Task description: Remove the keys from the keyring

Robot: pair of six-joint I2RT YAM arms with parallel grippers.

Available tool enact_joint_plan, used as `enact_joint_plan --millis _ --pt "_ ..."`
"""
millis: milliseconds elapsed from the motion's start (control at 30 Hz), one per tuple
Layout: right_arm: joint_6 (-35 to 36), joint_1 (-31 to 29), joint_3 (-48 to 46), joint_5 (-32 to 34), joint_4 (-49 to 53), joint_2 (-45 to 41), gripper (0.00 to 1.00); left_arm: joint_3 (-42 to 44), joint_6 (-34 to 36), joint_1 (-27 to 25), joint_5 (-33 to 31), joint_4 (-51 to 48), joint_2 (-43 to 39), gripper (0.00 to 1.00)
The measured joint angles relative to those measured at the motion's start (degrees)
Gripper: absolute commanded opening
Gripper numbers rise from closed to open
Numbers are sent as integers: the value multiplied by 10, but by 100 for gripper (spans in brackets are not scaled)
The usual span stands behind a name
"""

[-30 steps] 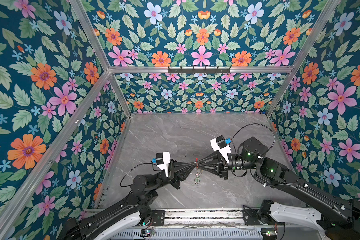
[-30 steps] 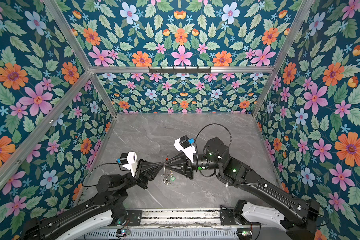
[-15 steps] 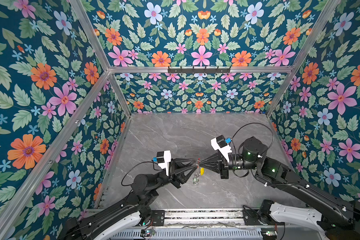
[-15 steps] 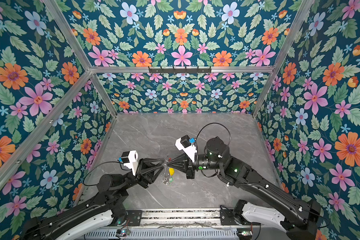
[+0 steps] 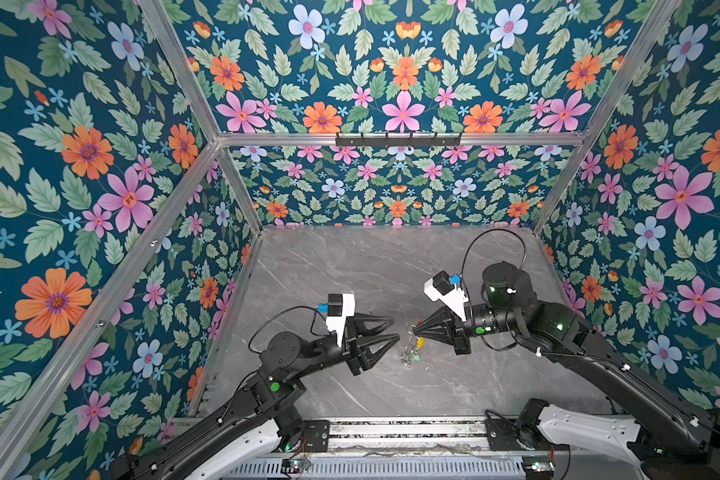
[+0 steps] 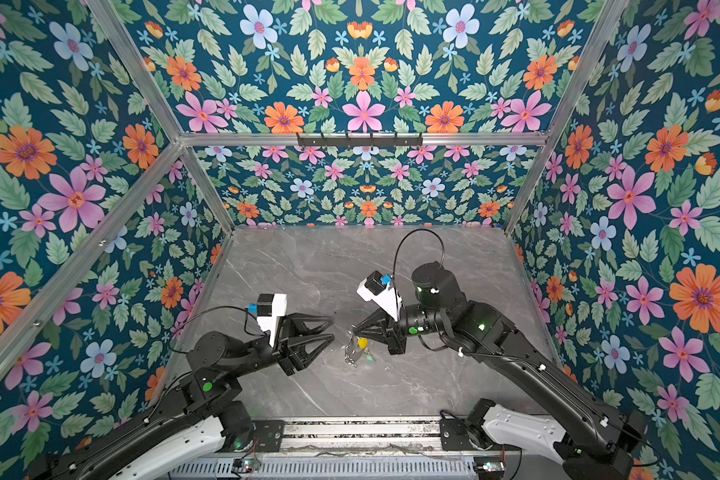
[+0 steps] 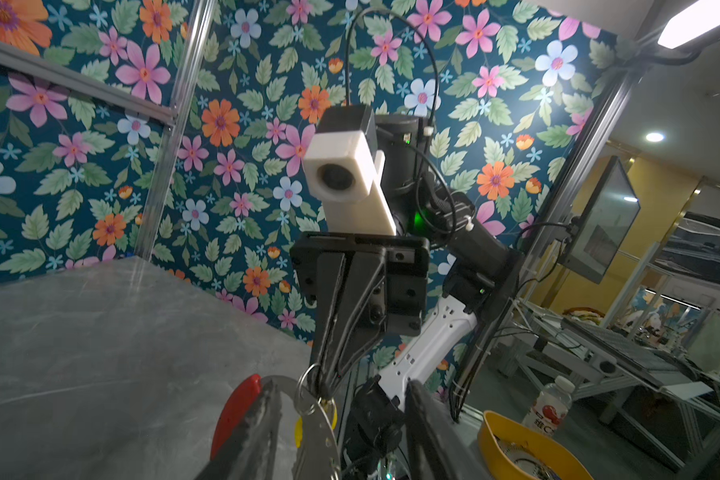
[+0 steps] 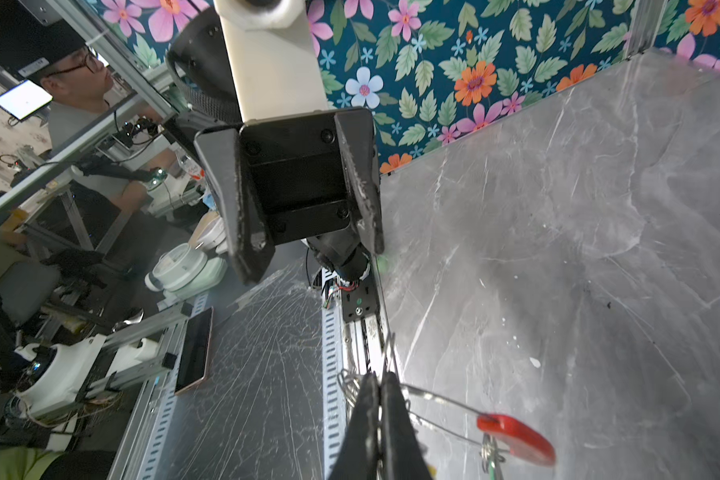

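In both top views the keyring (image 5: 410, 332) hangs above the table's middle with my right gripper (image 5: 417, 328) shut on its rim. In the right wrist view the right gripper (image 8: 379, 380) pinches the thin grey ring, whose red sleeve (image 8: 516, 436) sticks out to the side. The keys dangle beneath it, with a yellow tag (image 5: 420, 343) and a green tag (image 5: 415, 354). My left gripper (image 5: 395, 329) stands open just left of the ring, holding nothing. The left wrist view shows the keyring (image 7: 314, 432), red sleeve (image 7: 235, 411) and yellow tag (image 7: 298, 428) past the left fingers (image 7: 258, 436).
The grey marble table (image 5: 371, 270) is boxed in by floral walls on three sides. A metal rail (image 5: 391, 436) with both arm bases runs along the front edge. Outside the enclosure, in the left wrist view, stand a yellow bowl (image 7: 528, 453) and a bottle (image 7: 549, 409).
My left gripper has opened and let go of the keyring. My right gripper has closed fully on the ring, and the yellow tag now hangs in view.
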State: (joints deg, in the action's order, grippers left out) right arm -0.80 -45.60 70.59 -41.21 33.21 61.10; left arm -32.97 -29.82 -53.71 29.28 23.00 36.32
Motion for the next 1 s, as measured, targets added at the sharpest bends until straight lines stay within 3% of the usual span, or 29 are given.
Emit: enact_joint_plan --millis 167,333,567,833,1000 --pt "31 0 26 -22 49 20 0 -36 5 0 30 -64 26 46" --pt "49 0 43 -42 72 34 0 -47 15 0 52 -100 43 38" --pt "59 0 56 -57 94 46 0 -52 16 0 66 -113 57 33" --pt "70 0 61 -62 106 53 0 -57 17 0 82 -112 61 15" --pt "71 0 61 -62 108 56 0 -57 17 1 83 -112 68 13"
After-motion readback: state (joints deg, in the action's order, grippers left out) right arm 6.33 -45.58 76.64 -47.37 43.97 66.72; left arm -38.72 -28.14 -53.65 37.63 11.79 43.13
